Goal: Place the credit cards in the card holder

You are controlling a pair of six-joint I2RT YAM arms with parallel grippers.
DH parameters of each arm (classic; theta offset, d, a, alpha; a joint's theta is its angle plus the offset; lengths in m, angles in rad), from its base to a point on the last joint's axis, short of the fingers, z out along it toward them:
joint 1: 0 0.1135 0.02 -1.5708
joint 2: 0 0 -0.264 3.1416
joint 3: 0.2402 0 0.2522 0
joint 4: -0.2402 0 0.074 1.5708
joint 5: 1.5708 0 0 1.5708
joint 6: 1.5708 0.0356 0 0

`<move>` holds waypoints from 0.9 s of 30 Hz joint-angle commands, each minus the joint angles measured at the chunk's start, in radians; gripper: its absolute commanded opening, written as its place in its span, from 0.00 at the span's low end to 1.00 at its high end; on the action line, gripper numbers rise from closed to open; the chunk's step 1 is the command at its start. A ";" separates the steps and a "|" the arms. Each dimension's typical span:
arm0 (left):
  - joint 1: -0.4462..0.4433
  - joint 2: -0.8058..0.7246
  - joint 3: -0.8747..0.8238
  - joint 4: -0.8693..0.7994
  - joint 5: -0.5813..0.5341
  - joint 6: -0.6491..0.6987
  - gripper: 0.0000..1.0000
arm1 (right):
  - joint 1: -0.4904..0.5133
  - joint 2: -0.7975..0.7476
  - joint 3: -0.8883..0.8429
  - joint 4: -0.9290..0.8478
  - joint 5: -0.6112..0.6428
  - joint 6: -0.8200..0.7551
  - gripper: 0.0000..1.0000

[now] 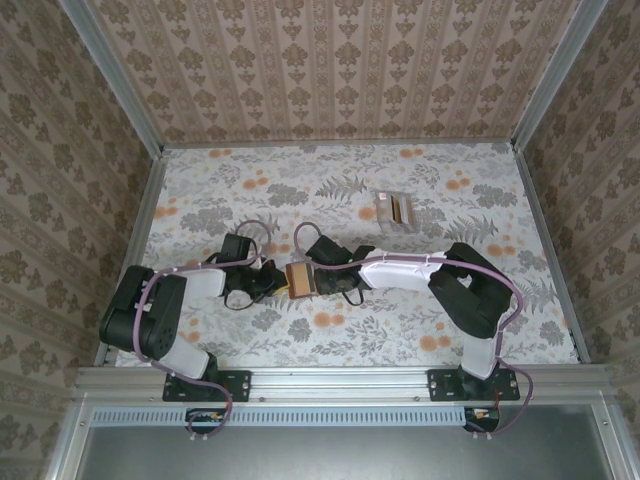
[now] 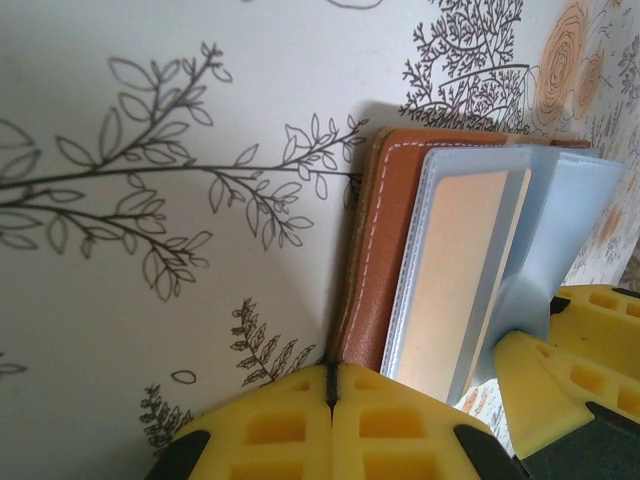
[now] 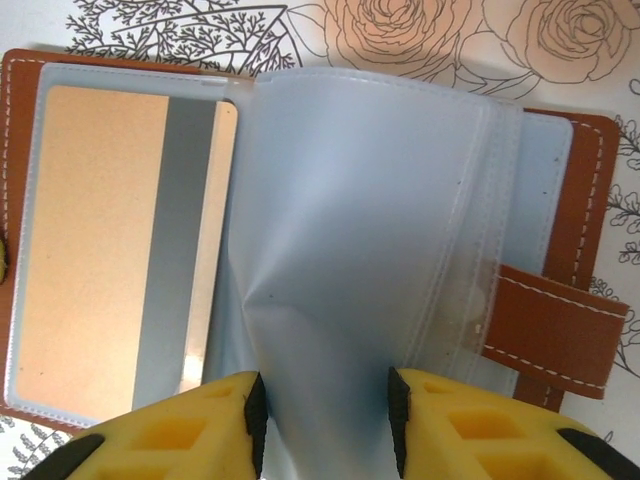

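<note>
The reddish-brown card holder [image 1: 299, 281] lies open on the table between my two grippers. A tan credit card [image 3: 110, 240] with a grey stripe sits in its left clear pocket. My left gripper [image 2: 330, 388] is shut on the edge of the leather cover [image 2: 395, 230]. My right gripper [image 3: 325, 420] has its pads against both sides of a raised pale-blue plastic sleeve [image 3: 350, 220], which buckles between them. The closing tab [image 3: 550, 325] lies at the right. More credit cards [image 1: 394, 210] are in a clear plastic holder further back on the table.
The floral tablecloth [image 1: 240, 190] covers the table. Patterned walls with metal rails [image 1: 140, 215] close in the left, back and right. Both arms meet near the table's middle, with cables looping above them.
</note>
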 commanded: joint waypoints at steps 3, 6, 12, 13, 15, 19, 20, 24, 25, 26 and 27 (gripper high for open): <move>-0.026 0.043 -0.001 -0.013 -0.026 -0.013 0.00 | 0.003 0.011 0.012 0.022 -0.076 0.001 0.38; -0.025 0.040 -0.001 -0.018 -0.025 -0.012 0.00 | 0.003 -0.012 0.011 0.034 -0.082 -0.002 0.38; -0.026 0.041 0.001 -0.019 -0.023 -0.009 0.00 | -0.011 -0.057 -0.030 0.116 -0.126 -0.005 0.42; -0.026 0.040 0.002 -0.019 -0.022 -0.009 0.00 | -0.016 -0.062 -0.039 0.138 -0.142 -0.005 0.43; -0.025 0.041 0.007 -0.020 -0.019 -0.010 0.00 | -0.027 -0.067 -0.054 0.175 -0.173 0.003 0.45; -0.025 0.044 0.016 -0.021 -0.014 -0.009 0.00 | -0.058 -0.062 -0.091 0.253 -0.241 0.046 0.46; -0.025 0.045 0.018 -0.023 -0.013 -0.007 0.00 | -0.064 -0.059 -0.100 0.273 -0.259 0.056 0.46; -0.025 0.047 0.018 -0.024 -0.010 -0.007 0.00 | -0.080 -0.048 -0.124 0.331 -0.301 0.077 0.47; -0.026 0.046 0.019 -0.025 -0.009 -0.007 0.00 | -0.085 -0.044 -0.129 0.347 -0.315 0.080 0.47; -0.026 0.046 0.019 -0.025 -0.008 -0.007 0.00 | -0.088 -0.036 -0.130 0.364 -0.331 0.082 0.47; -0.025 0.046 0.019 -0.022 -0.008 -0.007 0.00 | -0.092 -0.031 -0.133 0.381 -0.345 0.085 0.47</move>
